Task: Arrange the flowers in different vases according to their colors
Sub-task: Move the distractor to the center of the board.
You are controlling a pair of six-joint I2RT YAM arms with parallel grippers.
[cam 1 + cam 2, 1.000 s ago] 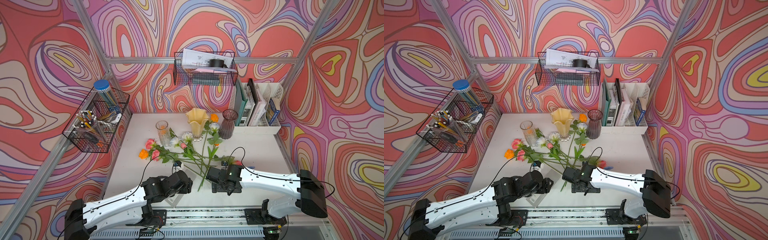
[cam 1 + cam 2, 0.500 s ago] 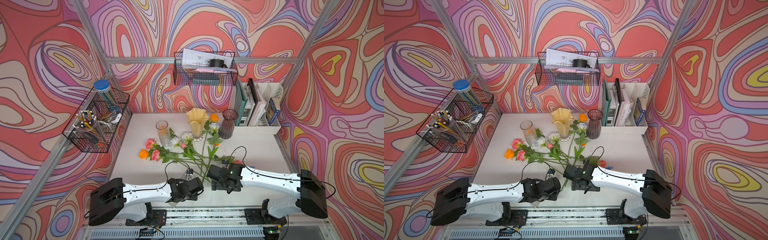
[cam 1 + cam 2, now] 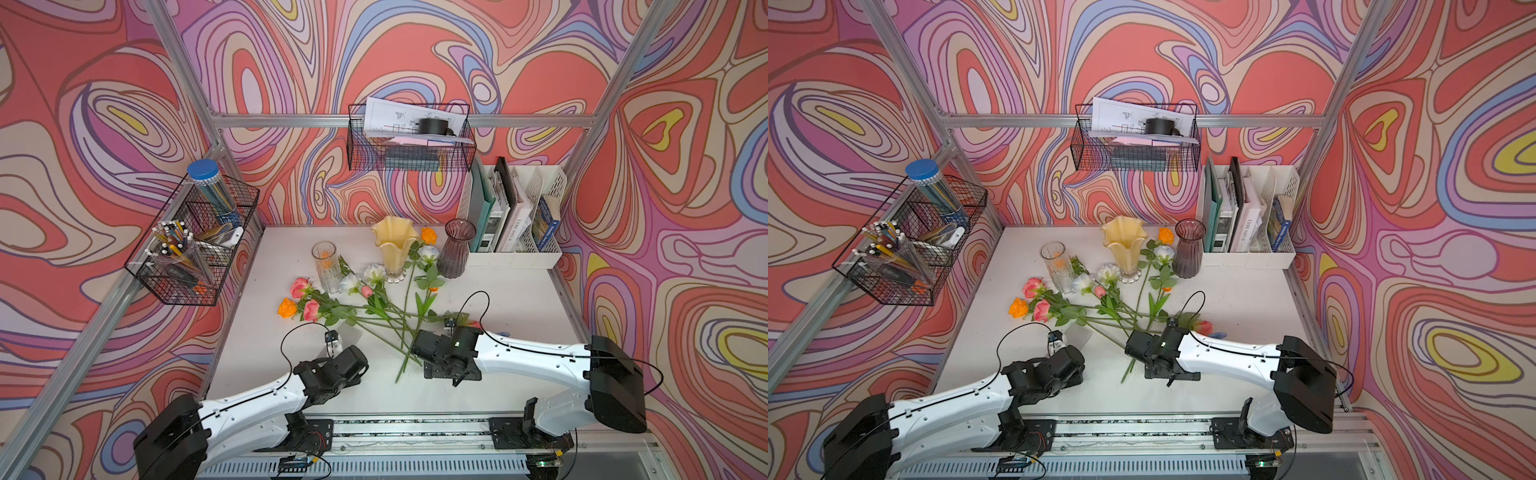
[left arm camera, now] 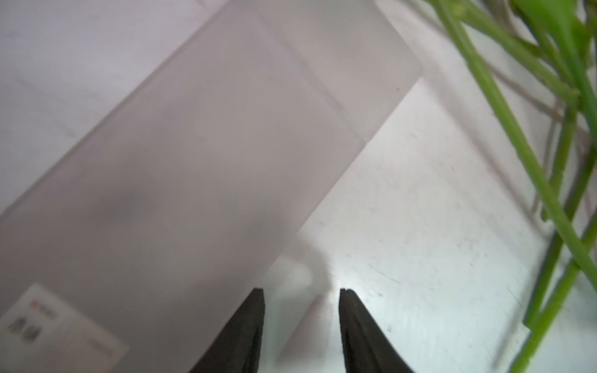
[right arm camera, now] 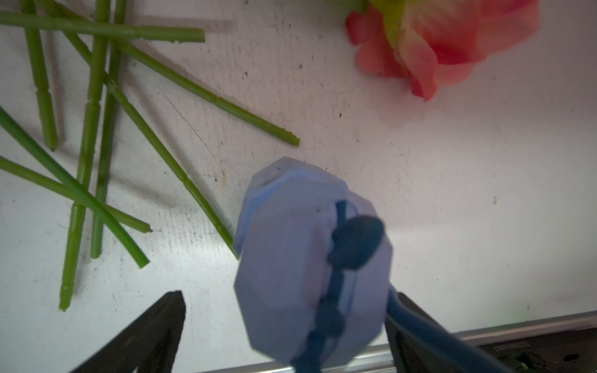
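White desk [image 3: 519,307] carries everything. Well beyond both pairs of jaws stand the three vases: a clear patterned glass cylinder [image 3: 326,266], a creamy-yellow wavy-rimmed footed vase [image 3: 392,245] and a smoky-purple ribbed glass vase [image 3: 457,249]. All are upright and, as far as I can tell, none holds a flower.

Between the vases and the jaws lie the flowers [image 3: 374,311]. They are long green-stemmed leafy roses and buds in coral-pink, orange and white, heaped with their stems crossing. The cut ends come nearest the right jaws.

Just beside the left jaws lies a frosted translucent flat box [image 4: 193,161]. Those jaws stand partly apart and pinch nothing.

The right jaws are spread wide. A small light-blue faceted plastic object [image 5: 307,258] sits between them unclamped, with one jaw clear of it. A single coral-pink rose head [image 5: 452,42] lies ahead of them, apart from the heap.

Sorting looks barely begun. The likeliest mistake is at the right jaws: closing here would catch the blue object, not a stem. Because the stems and leaves interlock, lifting one flower would probably drag its neighbours along. The left jaws could also shove the frosted box into the heap.
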